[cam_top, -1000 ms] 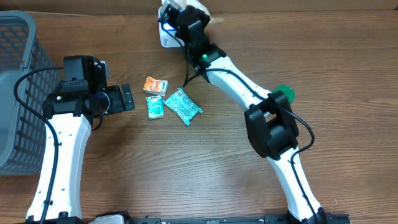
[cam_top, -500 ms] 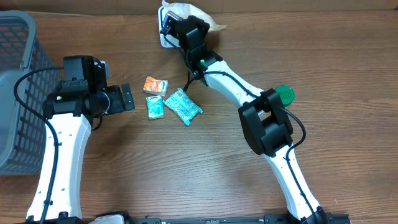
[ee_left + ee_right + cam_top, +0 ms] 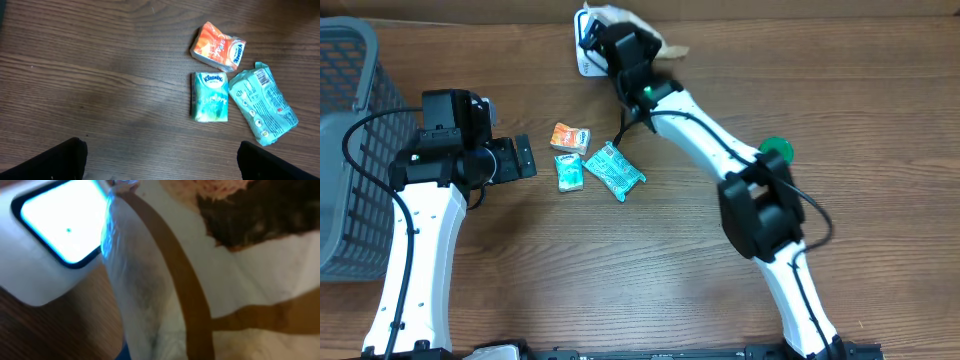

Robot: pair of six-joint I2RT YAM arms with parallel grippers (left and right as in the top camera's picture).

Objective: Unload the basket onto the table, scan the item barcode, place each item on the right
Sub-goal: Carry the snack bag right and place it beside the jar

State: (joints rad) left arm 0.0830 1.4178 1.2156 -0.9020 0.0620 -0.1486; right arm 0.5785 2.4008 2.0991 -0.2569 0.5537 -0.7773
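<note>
The right tool (image 3: 610,30) is clamping a white packet (image 3: 225,295) with brown stripes and is holding it just beside the lit window of the scanner (image 3: 55,235), at the far edge of the worktop (image 3: 620,280), so the scanning step is going on. Next, I am judging, the packet is moving away from the scanner to the right. The left tool (image 3: 516,159) is hanging wide open near three packs (image 3: 210,95).

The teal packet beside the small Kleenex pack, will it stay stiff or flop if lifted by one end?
The teal packet looks like thin, crinkled film, so it would probably sag rather than stay stiff. Its glossy surface may slip a little in a grip. It lies flat on the table, so rolling seems unlikely.
</note>
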